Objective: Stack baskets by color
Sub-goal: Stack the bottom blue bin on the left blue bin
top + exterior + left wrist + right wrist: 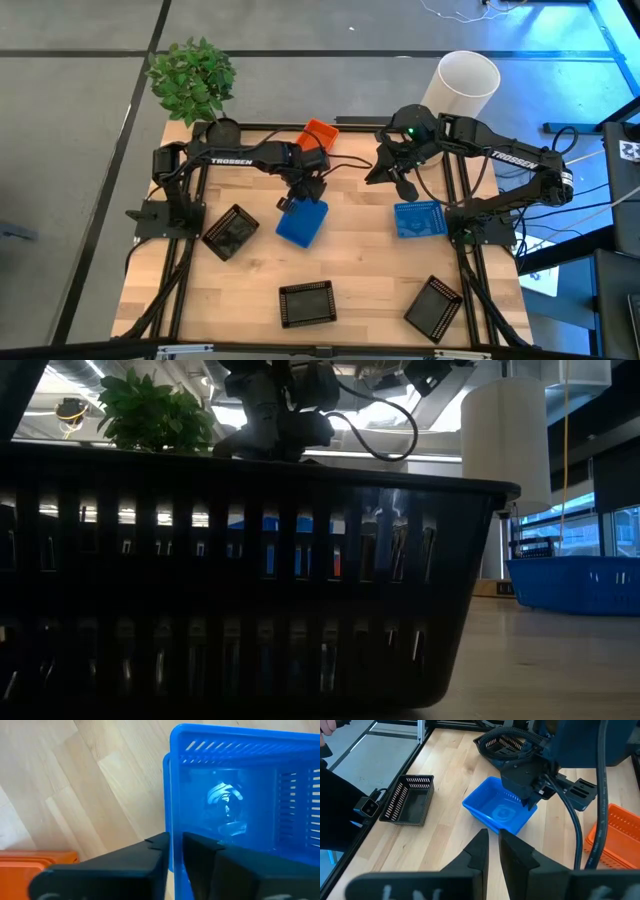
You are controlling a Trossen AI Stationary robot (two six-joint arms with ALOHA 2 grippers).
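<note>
End effector (174, 851) astride blue basket (240, 795) rim

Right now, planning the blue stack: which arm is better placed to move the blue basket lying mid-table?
Left. The left gripper sits at the blue basket's rim, fingers straddling its wall, while the right gripper hangs apart.

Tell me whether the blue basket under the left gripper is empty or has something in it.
Empty. The left wrist view looks into the blue basket and shows only its bare, glossy bottom; the left gripper straddles its rim.
</note>
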